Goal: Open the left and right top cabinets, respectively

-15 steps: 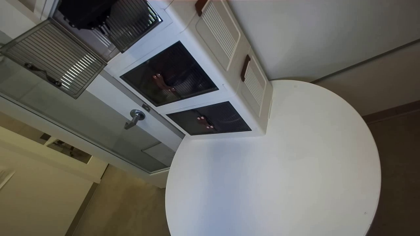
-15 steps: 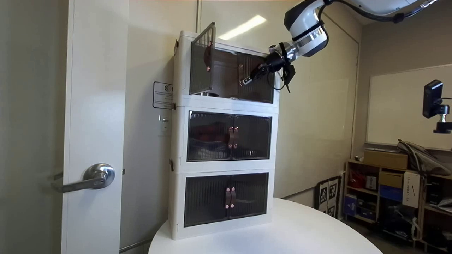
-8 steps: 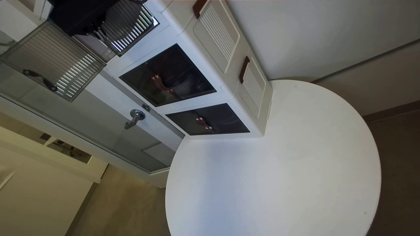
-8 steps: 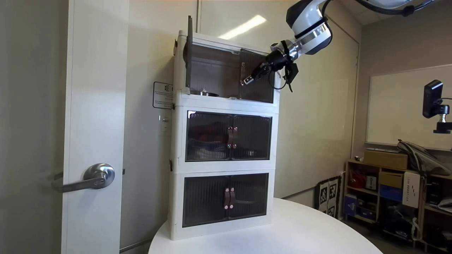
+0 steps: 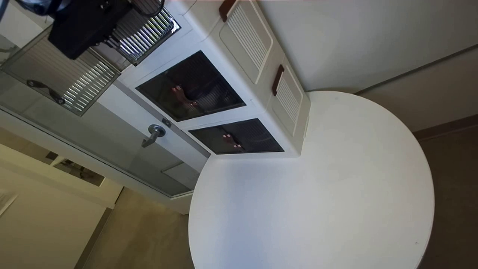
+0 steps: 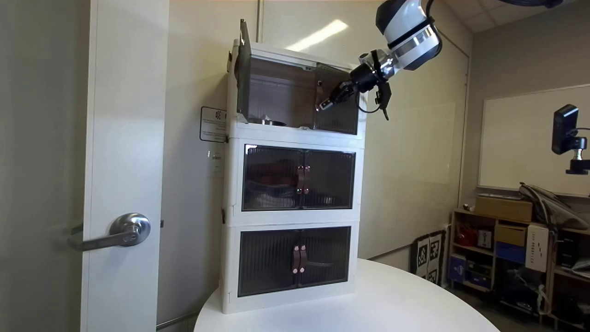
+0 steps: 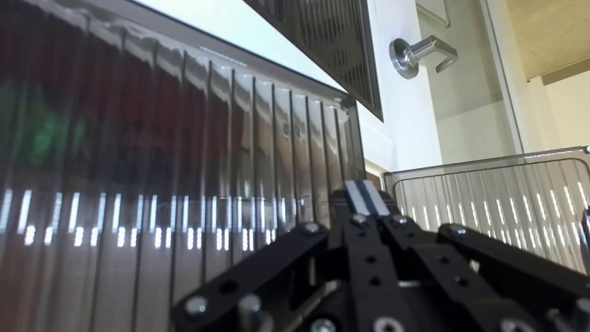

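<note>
High on the white cupboard [image 6: 295, 217], the left door [image 6: 244, 74] is wide open. Near the cupboard's top right door [image 6: 339, 117], my gripper [image 7: 367, 198] is empty, jaws together, maybe to slip behind and push.

No wording is clear enough to read. In an exterior view, a sign [image 6: 213, 127] on the wall [image 6: 196, 69] at left carries a small square mark and tiny print; at the far right, a white box [image 6: 537, 249] bears sideways lettering and a board [image 6: 428, 258] shows black-and-white square codes.
</note>
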